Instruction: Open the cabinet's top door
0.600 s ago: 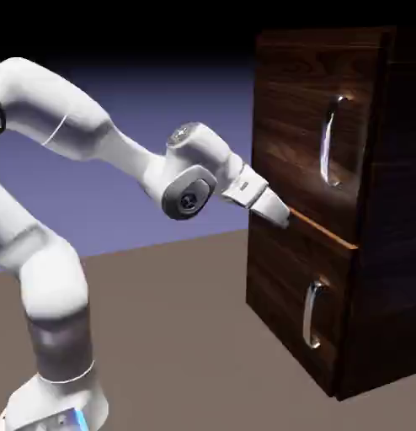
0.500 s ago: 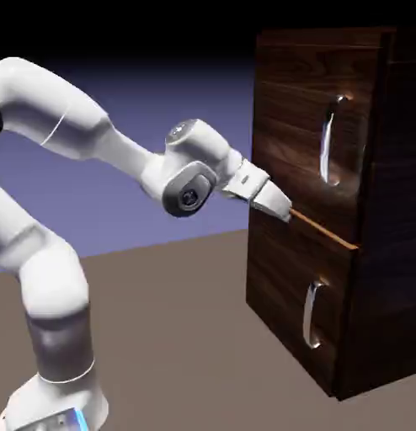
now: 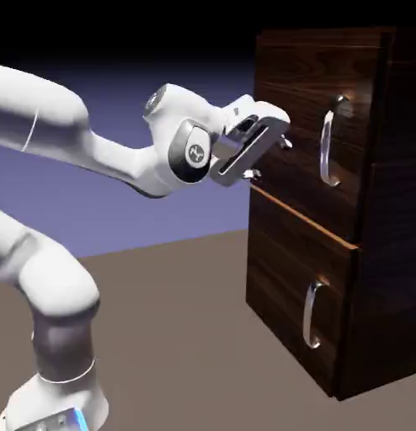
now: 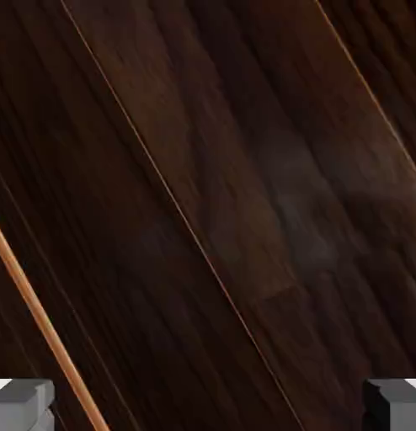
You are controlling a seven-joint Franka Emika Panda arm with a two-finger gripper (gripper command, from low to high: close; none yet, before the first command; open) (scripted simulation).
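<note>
Cabinet (image 3: 329, 210): right half of the exterior view, on the tabletop (image 3: 186, 337); shut.
Top door (image 3: 291, 109): upper right of frame; long curved silver handle (image 3: 330, 139) on its right part, untouched.
Gripper (image 3: 269, 156): jaws spread wide, holding nothing; centre-upper frame, just left of the top door.
Change: half a second ago it pointed low at the seam above the bottom panel (image 3: 287, 286); it has risen and rolled.
Hand view: dark wood grain (image 4: 211, 185) fills it; handle not seen.
Meaning: likely lining up for the handle; grasp not yet made.
</note>
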